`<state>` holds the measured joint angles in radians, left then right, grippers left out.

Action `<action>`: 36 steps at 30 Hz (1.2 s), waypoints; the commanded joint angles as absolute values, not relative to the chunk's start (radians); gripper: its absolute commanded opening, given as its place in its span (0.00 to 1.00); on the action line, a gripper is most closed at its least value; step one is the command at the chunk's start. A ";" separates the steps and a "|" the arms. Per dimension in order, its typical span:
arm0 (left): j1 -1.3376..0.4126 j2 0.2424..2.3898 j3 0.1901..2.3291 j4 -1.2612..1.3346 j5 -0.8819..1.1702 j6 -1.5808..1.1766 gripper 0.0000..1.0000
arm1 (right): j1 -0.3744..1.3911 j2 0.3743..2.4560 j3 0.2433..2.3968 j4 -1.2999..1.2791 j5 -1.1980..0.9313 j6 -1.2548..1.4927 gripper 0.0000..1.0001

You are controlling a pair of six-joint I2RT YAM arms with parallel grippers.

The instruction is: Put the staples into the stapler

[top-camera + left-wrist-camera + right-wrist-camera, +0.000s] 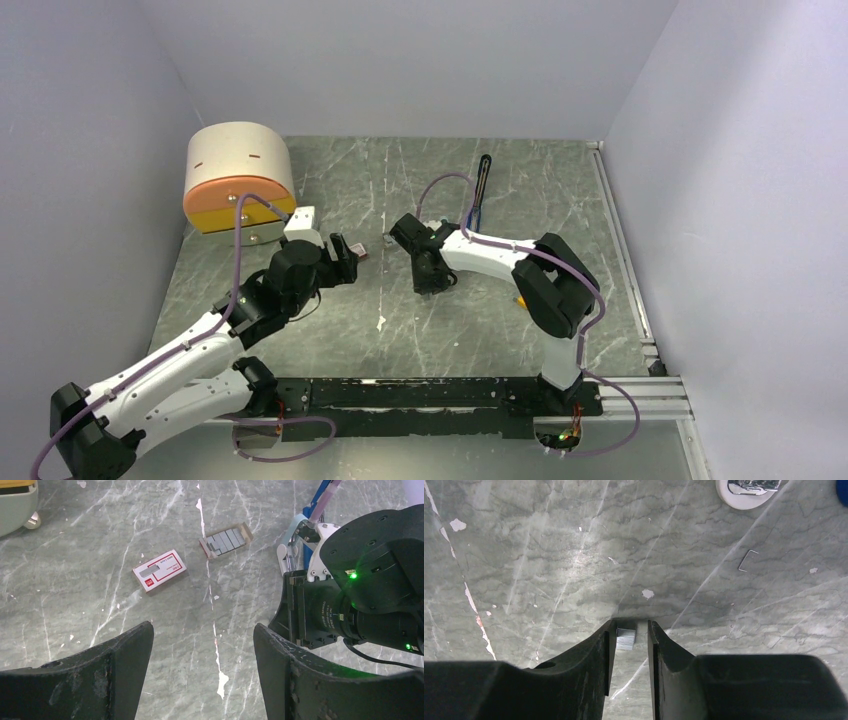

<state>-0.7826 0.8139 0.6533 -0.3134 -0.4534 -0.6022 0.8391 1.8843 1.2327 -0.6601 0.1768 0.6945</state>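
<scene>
Well, the small ribbed grey metal staple strip [625, 639] sits between the right gripper's [631, 626] barely parted jaws — unclamped — while the left gripper [202, 642] gapes empty.

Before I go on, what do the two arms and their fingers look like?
Left arm and right arm match: white links, black joint housings, a lilac cable running along each. The fingers are matte black, wedge-shaped and scuffed; green lights glow on the right arm's joint housings.
</scene>
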 commanded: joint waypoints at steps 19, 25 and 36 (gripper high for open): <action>-0.785 0.824 0.663 -0.318 -0.479 -0.606 0.78 | 0.854 1.923 1.242 -0.635 0.166 0.745 0.20; -0.785 0.824 0.663 -0.315 -0.476 -0.605 0.78 | 0.854 1.907 1.257 -0.645 0.210 0.746 0.20; -0.785 0.839 0.707 -0.310 -0.460 -0.604 0.78 | 0.780 1.802 1.276 -0.613 0.333 0.686 0.20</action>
